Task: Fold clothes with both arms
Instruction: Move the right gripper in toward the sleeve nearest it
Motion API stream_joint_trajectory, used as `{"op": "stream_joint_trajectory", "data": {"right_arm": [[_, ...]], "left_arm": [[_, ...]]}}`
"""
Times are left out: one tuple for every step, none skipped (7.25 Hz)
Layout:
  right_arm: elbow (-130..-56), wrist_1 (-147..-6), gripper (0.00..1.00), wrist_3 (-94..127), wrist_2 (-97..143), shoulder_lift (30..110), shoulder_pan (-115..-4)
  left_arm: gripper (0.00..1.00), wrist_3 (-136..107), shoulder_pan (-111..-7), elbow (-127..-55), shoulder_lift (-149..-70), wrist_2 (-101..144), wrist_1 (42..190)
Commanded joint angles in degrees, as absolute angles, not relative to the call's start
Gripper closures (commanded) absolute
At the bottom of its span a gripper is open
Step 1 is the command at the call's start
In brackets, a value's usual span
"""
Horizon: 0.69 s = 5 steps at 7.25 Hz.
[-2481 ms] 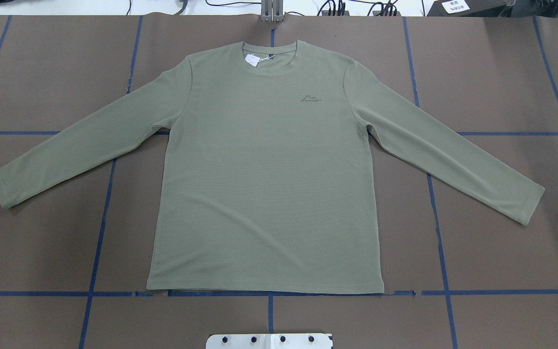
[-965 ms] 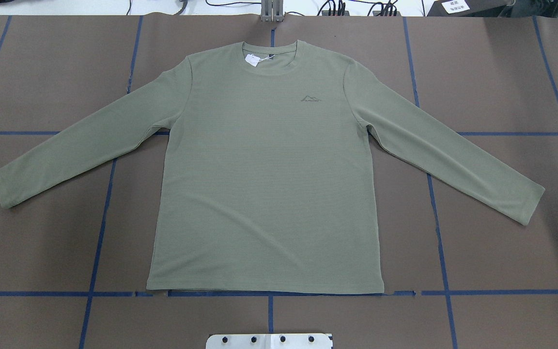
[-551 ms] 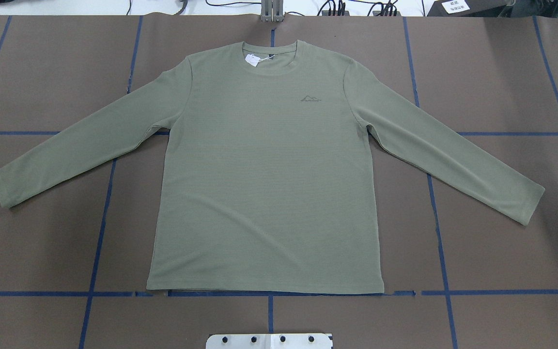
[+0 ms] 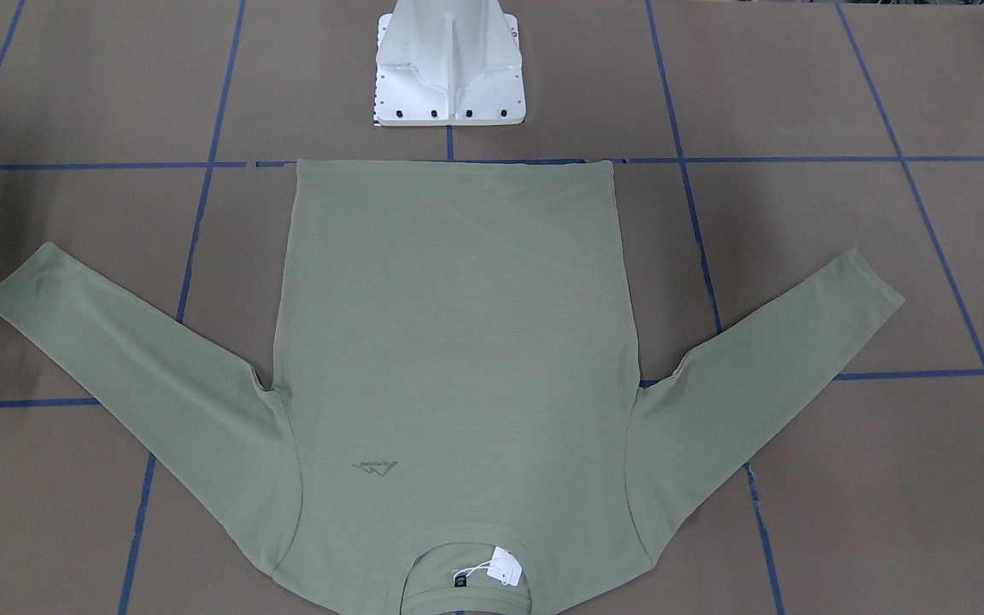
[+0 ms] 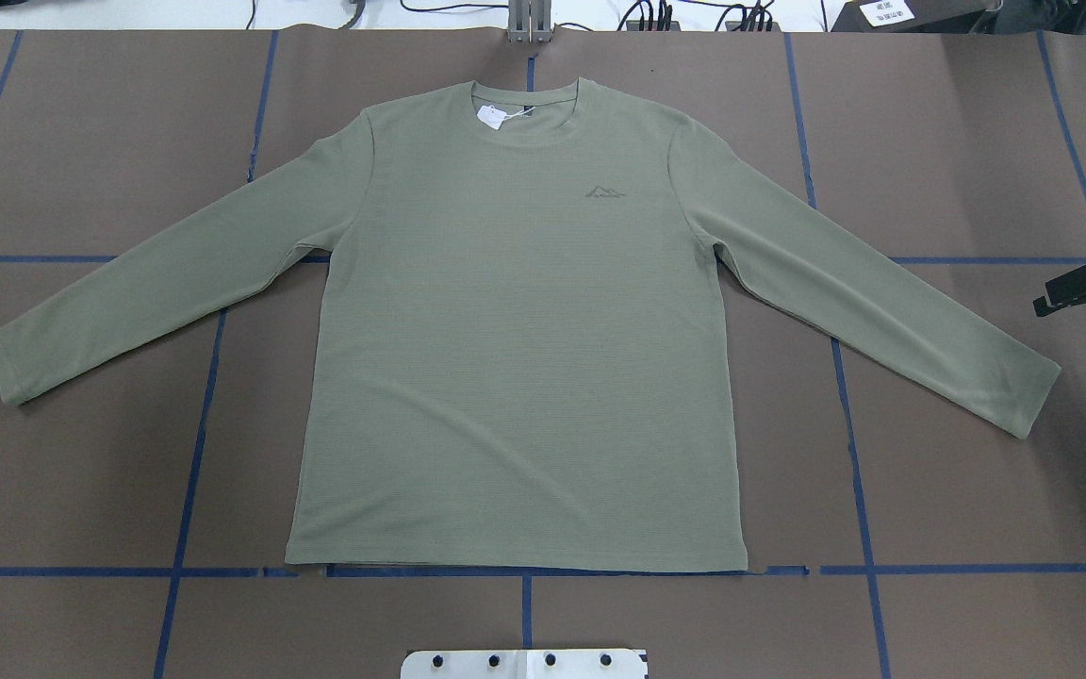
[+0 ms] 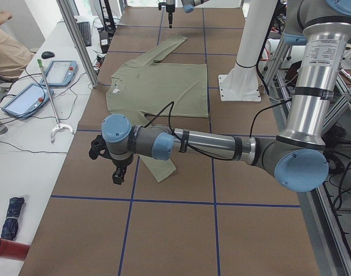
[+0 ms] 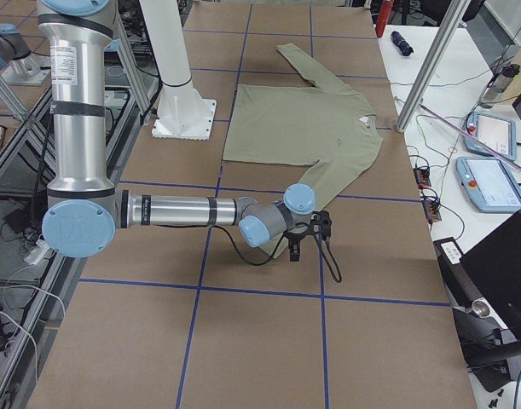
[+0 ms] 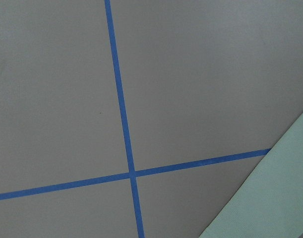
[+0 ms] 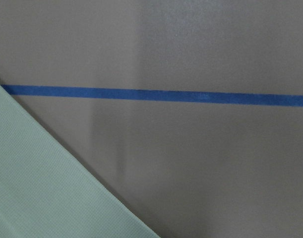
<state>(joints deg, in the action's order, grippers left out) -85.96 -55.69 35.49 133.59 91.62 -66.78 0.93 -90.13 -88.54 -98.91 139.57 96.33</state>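
The wide brown matte surface (image 5: 81,141) is spreading out in front of me, and thin blue tape lines (image 5: 977,569) are crossing it in a grid. A sage-green long-sleeved knit shirt (image 5: 515,358) is lying flat on it, front up, its collar pointing away from me, its hem running along a blue line, both sleeves slanting outward. My white metal pedestal base (image 4: 449,85) is standing on the surface near the hem.

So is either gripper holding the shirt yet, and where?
Nothing is held. The shirt lies flat, sleeves spread; the right gripper sits beyond one cuff without touching, and the left gripper hovers beside the other cuff, clear of it.
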Motion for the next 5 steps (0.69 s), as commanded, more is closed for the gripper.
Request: {"op": "stream_joint_trajectory", "data": {"right_arm": [[-80.97, -44.07, 0.00, 46.04, 131.31, 92.28, -62.67], [-80.34, -42.38, 0.01, 46.40, 131.31, 93.42, -62.32], [-80.33, -42.19, 0.04, 46.41, 131.48, 94.30, -62.31], [-80.25, -42.19, 0.12, 46.41, 131.48, 94.74, -62.31], [-80.68, -42.19, 0.30, 46.49, 131.57, 95.27, -62.31]], "left_arm": [[0.00, 0.88, -90.09, -88.77, -98.88, 139.57, 96.68], [0.00, 0.88, -90.09, -88.86, -98.88, 139.57, 96.77], [0.00, 0.88, -90.09, -88.86, -98.88, 139.57, 96.68], [0.00, 0.88, -90.09, -88.86, -98.88, 139.57, 96.68], [0.00, 0.88, -90.09, -88.94, -98.88, 139.66, 96.68]]}}
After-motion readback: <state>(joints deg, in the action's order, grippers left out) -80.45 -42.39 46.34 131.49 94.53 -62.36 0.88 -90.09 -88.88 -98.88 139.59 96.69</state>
